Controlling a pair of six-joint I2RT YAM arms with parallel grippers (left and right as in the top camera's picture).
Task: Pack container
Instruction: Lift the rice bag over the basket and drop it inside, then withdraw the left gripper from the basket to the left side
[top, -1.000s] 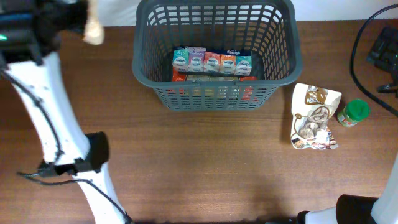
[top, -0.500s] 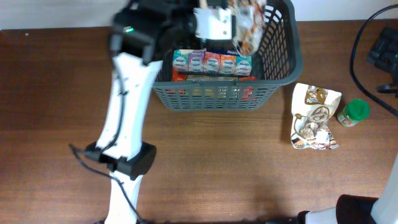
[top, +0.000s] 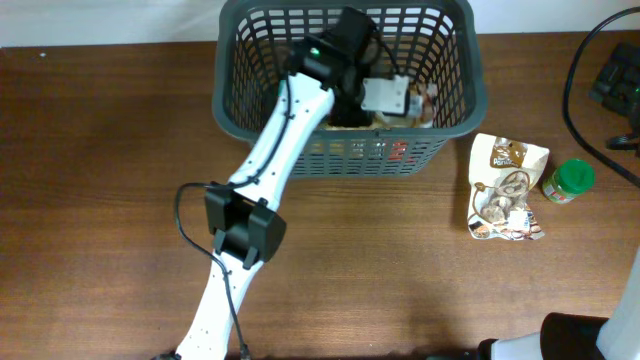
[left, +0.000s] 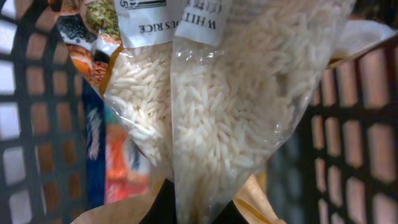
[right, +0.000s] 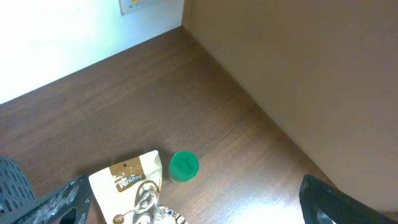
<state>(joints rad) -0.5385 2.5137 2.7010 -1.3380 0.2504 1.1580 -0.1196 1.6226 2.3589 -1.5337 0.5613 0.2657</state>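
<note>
The basket (top: 340, 160) sits midway along the desk's far edge, and inside it the left gripper (left: 202, 206) pinches a rice bag (left: 236, 112) by one end. The bag looks slack, slick and weighty, likely to slump, so a sealed end is the best hold. The right gripper (right: 193, 186) gapes empty.

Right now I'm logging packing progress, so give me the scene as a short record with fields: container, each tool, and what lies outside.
container: dark grey basket, far middle of the table
left tool: inside the basket, shut on a bag of white rice
right tool: open, holding nothing, over the table's right side
outside the basket: snack bag and green-lidded jar, side by side to its right
other contents: colourful packs beside the rice, mostly hidden
</note>
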